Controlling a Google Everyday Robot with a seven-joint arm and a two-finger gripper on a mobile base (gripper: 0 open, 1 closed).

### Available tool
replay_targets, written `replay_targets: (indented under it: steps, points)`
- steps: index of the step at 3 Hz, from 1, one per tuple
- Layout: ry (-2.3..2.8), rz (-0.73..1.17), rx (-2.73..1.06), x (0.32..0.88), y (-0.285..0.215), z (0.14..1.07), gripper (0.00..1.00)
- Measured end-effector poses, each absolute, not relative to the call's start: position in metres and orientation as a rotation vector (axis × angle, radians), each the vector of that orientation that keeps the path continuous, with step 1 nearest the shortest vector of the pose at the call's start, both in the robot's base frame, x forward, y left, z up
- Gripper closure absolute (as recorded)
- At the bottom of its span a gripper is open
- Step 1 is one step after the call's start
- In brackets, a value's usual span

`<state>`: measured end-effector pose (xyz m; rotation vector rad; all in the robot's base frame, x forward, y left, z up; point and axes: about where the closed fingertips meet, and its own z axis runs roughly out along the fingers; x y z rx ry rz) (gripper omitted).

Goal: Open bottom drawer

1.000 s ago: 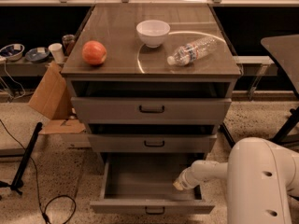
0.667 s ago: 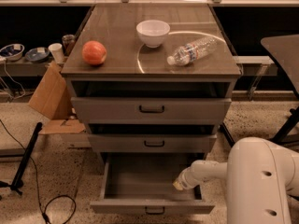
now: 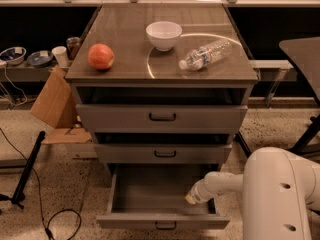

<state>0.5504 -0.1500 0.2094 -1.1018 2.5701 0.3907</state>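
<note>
Since the cabinet (image 3: 161, 118) had its bottom drawer (image 3: 150, 196) pulled well out at floor level, grey inside showing, the opening step looked all but done. Arm (image 3: 222, 182) reached in from the right. Hand (image 3: 191, 198) sat inside the drawer's right side; open or closed, could not tell. Next move likely called for lifting clear without nudging the drawer.

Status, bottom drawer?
Bottom drawer pulled out, open. Gripper low over its right side. Nothing seen blocking it.

1 high frontal view, pincer (image 3: 191, 199) lower-right
</note>
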Motion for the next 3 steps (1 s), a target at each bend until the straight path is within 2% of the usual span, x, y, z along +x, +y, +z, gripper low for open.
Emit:
replay_targets:
  steps: [2, 3]
  points:
    - [2.570, 0.391, -1.102, 0.5503, -0.1499, 0.2093, 0.00]
    - [2.570, 0.391, -1.102, 0.5503, -0.1499, 0.2093, 0.00]
